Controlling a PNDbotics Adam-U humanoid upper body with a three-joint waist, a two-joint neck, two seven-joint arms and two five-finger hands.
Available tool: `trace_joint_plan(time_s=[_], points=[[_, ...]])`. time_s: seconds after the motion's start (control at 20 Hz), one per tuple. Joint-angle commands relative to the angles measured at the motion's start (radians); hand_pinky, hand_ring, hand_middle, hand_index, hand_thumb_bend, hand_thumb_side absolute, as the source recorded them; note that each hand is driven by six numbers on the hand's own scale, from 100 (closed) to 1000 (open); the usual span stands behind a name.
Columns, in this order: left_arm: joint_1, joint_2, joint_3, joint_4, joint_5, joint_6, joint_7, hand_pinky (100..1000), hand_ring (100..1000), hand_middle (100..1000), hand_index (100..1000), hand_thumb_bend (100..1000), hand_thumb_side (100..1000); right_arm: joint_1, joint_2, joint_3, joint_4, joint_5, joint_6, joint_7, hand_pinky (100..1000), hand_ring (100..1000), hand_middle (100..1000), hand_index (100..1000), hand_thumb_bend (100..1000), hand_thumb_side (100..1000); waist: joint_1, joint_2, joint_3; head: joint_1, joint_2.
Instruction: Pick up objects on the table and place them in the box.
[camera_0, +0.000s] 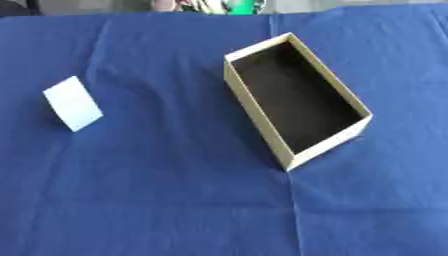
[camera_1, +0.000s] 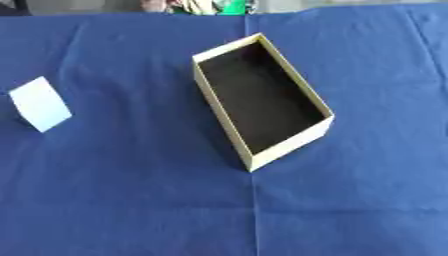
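No hand shows, so we cannot tell the fingers' state. We should take the white card (camera_0: 73, 103) (on the table (camera_0: 157, 200), at nine o'clock of the box (camera_0: 254, 107)) by an edge, then lower it into the dark, empty-looking interior.

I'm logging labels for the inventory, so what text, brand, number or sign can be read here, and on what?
None can be read.
The white object shows a plain face.
The box has bare cream walls and a dark inside.
The blue cloth is unmarked.
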Motion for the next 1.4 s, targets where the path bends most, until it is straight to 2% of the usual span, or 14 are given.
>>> trace_joint_plan(time_s=[0.05,0.25,0.5,0.85,1.2,1.25,1.3,1.4], points=[[-0.032,0.07,-0.058,0.057,-0.044,0.023,-0.041,717,843,791,892,797,822,-0.014,-0.027,-0.001,-0.011,-0.01,0.001,0.009,682,823,652,821,100,997,0.012,-0.023,-0.003,0.01,-0.011],[-0.057,0.054,-0.141,0.14,-0.095,0.03,-0.092,746,878,831,920,912,853,-0.015,-0.025,0.0,-0.011,-0.013,0.002,0.013,683,823,652,821,100,996,0.012,-0.024,-0.004,0.012,-0.011],[-0.1,0.011,-0.234,0.243,-0.134,0.013,-0.155,757,885,843,941,925,818,-0.011,-0.024,-0.002,-0.011,-0.014,0.002,0.014,683,824,651,821,100,996,0.009,-0.027,0.002,0.014,-0.001],[-0.141,-0.035,-0.275,0.384,-0.15,-0.069,-0.242,787,912,875,974,947,733,-0.009,-0.021,-0.001,-0.011,-0.013,0.003,0.015,684,825,650,822,100,996,0.007,-0.027,0.002,0.025,-0.003],[-0.18,-0.082,-0.268,0.532,-0.182,-0.158,-0.333,833,948,877,965,866,561,-0.007,-0.017,0.003,-0.011,-0.011,0.007,0.019,685,827,649,822,100,997,0.007,-0.026,0.001,0.031,-0.002],[-0.197,-0.092,-0.259,0.573,-0.192,-0.17,-0.372,831,949,879,964,851,551,-0.006,-0.016,0.005,-0.011,-0.011,0.008,0.02,685,827,649,822,100,997,0.007,-0.027,0.0,0.033,-0.001],[-0.229,-0.106,-0.236,0.627,-0.216,-0.187,-0.462,829,952,883,964,835,541,-0.004,-0.015,0.006,-0.011,-0.011,0.01,0.021,686,827,648,823,100,997,0.006,-0.028,0.0,0.032,0.001],[-0.286,-0.128,-0.165,0.673,-0.277,-0.216,-0.7,829,953,888,971,818,521,0.0,-0.013,0.006,-0.011,-0.009,0.012,0.023,686,828,648,823,100,997,0.006,-0.029,0.003,0.03,0.005]])
